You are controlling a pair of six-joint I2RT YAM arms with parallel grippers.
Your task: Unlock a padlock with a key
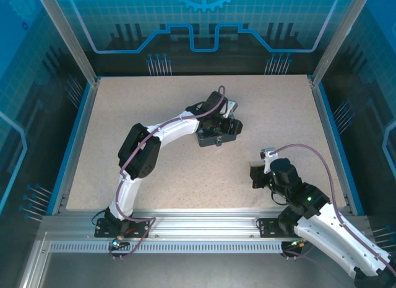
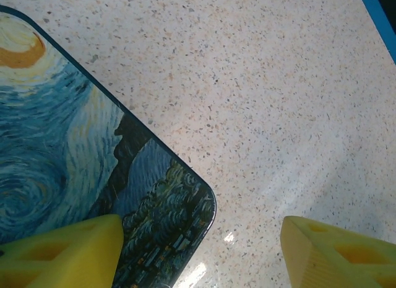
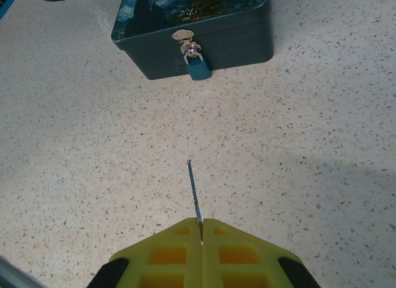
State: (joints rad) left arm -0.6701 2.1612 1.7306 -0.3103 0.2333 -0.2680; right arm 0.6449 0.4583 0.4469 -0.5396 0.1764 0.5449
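A small blue padlock [image 3: 198, 68] with a silver shackle hangs from the hasp [image 3: 184, 35] on the front wall of a blue-and-yellow painted tin [image 3: 235, 34]. My right gripper [image 3: 202, 229] is shut on the key [image 3: 193, 192], a thin blade sticking forward toward the padlock, still a good way short of it. My left gripper [image 2: 201, 257] is open over the tin's [image 2: 68, 145] corner. One yellow finger [image 2: 62, 251] is above the lid and the other finger [image 2: 340, 251] is above bare table. From above, the left gripper [image 1: 226, 124] covers the tin [image 1: 207, 139], and the right gripper [image 1: 255, 176] sits nearer the front.
The speckled tabletop [image 1: 154, 114] is bounded by blue rails and transparent walls [image 1: 80, 102]. Bare table lies between the key tip and the tin's front.
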